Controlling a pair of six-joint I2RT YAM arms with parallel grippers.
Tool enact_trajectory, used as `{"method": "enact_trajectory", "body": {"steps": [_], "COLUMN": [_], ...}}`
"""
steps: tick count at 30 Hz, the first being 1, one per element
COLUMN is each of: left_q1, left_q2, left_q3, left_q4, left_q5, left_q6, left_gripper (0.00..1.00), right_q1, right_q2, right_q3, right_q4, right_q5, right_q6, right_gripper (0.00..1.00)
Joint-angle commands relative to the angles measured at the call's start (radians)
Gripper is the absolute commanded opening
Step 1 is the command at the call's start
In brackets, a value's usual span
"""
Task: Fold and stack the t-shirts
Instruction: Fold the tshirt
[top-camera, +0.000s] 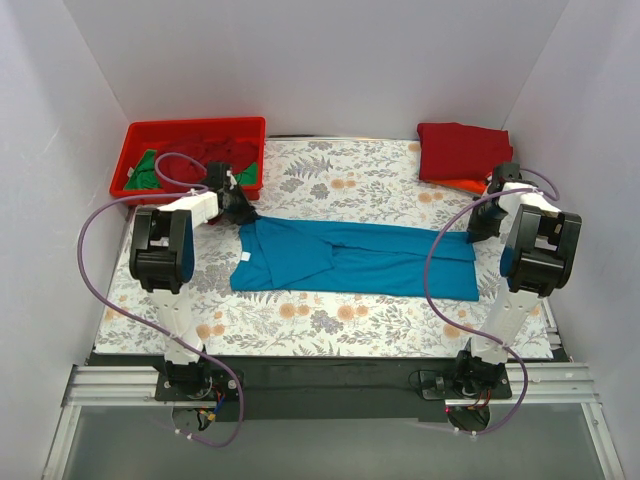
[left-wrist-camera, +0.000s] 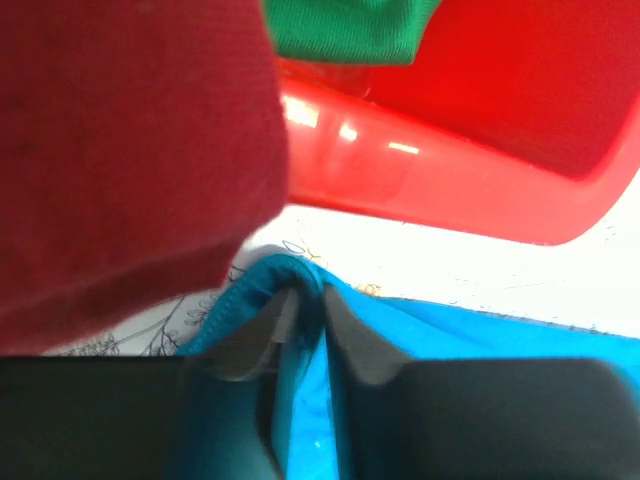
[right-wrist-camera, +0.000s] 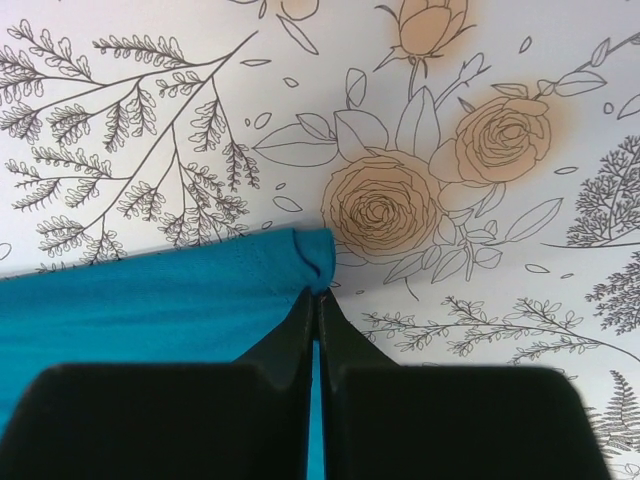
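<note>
A blue t-shirt (top-camera: 350, 258) lies stretched across the floral cloth, folded lengthwise. My left gripper (top-camera: 240, 211) is shut on the blue t-shirt at its upper left corner; in the left wrist view the fabric (left-wrist-camera: 300, 400) is pinched between the fingers (left-wrist-camera: 365, 345). My right gripper (top-camera: 478, 229) is shut on the shirt's upper right corner; the right wrist view shows the blue edge (right-wrist-camera: 150, 305) caught at the fingertips (right-wrist-camera: 337, 330). A folded red t-shirt (top-camera: 462, 152) lies at the back right on something orange. The red bin (top-camera: 140, 135) holds dark red and green shirts (top-camera: 146, 172).
The red bin's wall (left-wrist-camera: 440, 180) stands just beyond my left gripper, with a dark red shirt (left-wrist-camera: 120, 150) hanging close over it. White walls enclose the table on three sides. The floral cloth (top-camera: 340, 320) extends in front of the blue shirt.
</note>
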Motion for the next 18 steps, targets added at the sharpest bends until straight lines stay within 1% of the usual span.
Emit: {"method": "enact_trajectory", "body": {"steps": [1,2,3,4,6,7,10,14,15,18], "left_q1": [0.014,0.014,0.014,0.014,0.014,0.013,0.005,-0.022,-0.032,-0.075], "left_q2": [-0.07,-0.08,-0.086,-0.093,-0.119,-0.129,-0.171,-0.227,-0.238,-0.275], "left_q3": [0.01,0.013,0.021,0.024,0.033,0.039,0.047,0.03,0.024,-0.005], "left_q4": [-0.039,-0.042,-0.047,-0.049,-0.053,-0.056,-0.065,-0.088,-0.096,-0.105], "left_q5": [-0.059,-0.061,-0.059,-0.056,-0.047,-0.045,-0.041,-0.055,-0.065,-0.073], "left_q6": [0.024,0.026,0.027,0.029,0.027,0.027,0.02,0.009,0.007,-0.003], "left_gripper": [0.17,0.26,0.32,0.36,0.47,0.49,0.53,0.53,0.53,0.53], "right_q1": [-0.02,-0.02,-0.022,-0.02,-0.02,-0.02,-0.02,-0.019,-0.016,0.02], "right_q2": [-0.018,-0.02,-0.025,-0.034,-0.043,-0.048,-0.083,-0.123,-0.13,-0.153], "right_q3": [0.017,0.026,0.033,0.038,0.063,0.072,0.113,0.144,0.144,0.13], "right_q4": [-0.025,-0.03,-0.038,-0.039,-0.045,-0.05,-0.065,-0.07,-0.068,-0.068], "right_q5": [0.097,0.094,0.093,0.093,0.096,0.097,0.094,0.015,-0.059,-0.14], "right_q6": [-0.013,-0.012,-0.013,-0.013,-0.012,-0.008,0.004,0.022,0.031,0.05], "right_gripper": [0.01,0.05,0.25,0.3,0.37,0.42,0.54,0.54,0.54,0.53]}}
